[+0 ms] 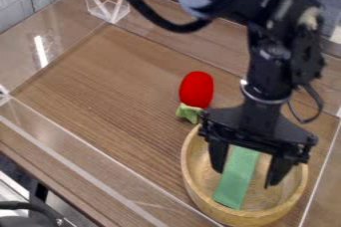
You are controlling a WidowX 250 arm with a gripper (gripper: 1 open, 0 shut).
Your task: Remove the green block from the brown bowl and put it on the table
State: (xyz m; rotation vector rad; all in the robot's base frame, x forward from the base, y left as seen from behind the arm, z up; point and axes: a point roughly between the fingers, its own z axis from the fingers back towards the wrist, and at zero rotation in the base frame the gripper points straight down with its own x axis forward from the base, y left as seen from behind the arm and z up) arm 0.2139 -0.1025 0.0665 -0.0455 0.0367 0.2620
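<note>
The brown bowl (200,183) sits at the lower right of the table (107,82). A long light green block (238,178) lies inside it, slanting from the bowl's middle toward the near rim. My black gripper (250,161) points straight down into the bowl, open, with one finger (216,157) on the block's left and the other on its right. The fingers straddle the block's upper part without closing on it. The block's far end is hidden behind the gripper body.
A red rounded object with a small green base (194,94) stands just behind the bowl's left rim. Clear acrylic walls (54,42) border the table, and a clear angled stand (107,7) sits at the far left corner.
</note>
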